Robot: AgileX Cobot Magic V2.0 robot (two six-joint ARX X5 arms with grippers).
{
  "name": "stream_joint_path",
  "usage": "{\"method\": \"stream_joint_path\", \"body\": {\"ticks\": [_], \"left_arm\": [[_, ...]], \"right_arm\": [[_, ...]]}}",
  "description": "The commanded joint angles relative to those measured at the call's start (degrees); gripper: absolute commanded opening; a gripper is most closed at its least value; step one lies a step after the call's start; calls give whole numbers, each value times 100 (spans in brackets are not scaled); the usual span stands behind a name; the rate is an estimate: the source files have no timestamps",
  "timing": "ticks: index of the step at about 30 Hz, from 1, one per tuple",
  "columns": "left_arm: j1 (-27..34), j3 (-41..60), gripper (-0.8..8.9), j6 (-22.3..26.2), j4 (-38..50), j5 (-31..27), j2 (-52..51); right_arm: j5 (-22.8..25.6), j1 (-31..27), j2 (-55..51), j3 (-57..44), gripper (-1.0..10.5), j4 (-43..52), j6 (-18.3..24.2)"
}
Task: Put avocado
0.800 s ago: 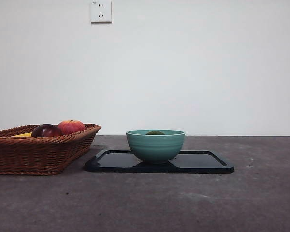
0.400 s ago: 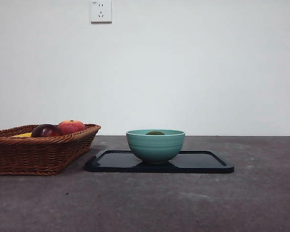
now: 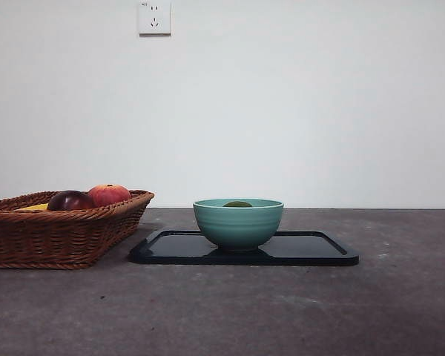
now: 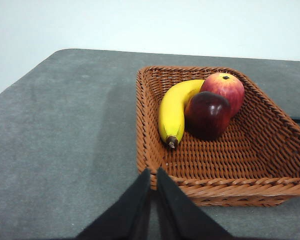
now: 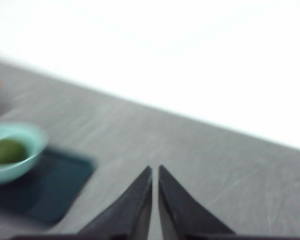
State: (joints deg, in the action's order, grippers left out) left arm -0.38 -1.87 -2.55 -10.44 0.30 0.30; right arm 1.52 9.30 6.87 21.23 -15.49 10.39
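Observation:
The dark green avocado [image 3: 238,204] lies inside the teal bowl [image 3: 238,225], only its top showing above the rim in the front view; the blurred right wrist view shows the avocado [image 5: 6,150] in the bowl [image 5: 21,159] too. The bowl stands on a black tray [image 3: 311,248]. My right gripper [image 5: 155,172] is shut and empty, well away from the bowl over bare table. My left gripper [image 4: 153,175] is shut and empty, just outside the near rim of the wicker basket [image 4: 270,165]. Neither arm shows in the front view.
The wicker basket [image 3: 30,237] at the left holds a red-orange apple [image 4: 224,90], a dark maroon fruit [image 4: 207,114] and a banana [image 4: 174,111]. A wall socket [image 3: 154,16] is high on the white wall. Grey table surrounds tray and basket.

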Motion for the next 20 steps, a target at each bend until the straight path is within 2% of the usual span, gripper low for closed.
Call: {"method": "stream_joint_path", "body": {"ticks": [1,5,10,20], "left_arm": [[9,125,19,-52,-39,-11,-11],[9,125,19,-52,-42,-11,-11],[9,125,19,-52,-39,-13,-11],[9,125,19,-52,-42,-11,-11]], "right_arm": [[87,-181,-125,-903,17,1147,-304],[179,-450,-249,-1552,17,1423,-647],[168,-848,-442,-2044,17,1416,-776],[195,-1132,-667,-2063,17,566,-894]]}}
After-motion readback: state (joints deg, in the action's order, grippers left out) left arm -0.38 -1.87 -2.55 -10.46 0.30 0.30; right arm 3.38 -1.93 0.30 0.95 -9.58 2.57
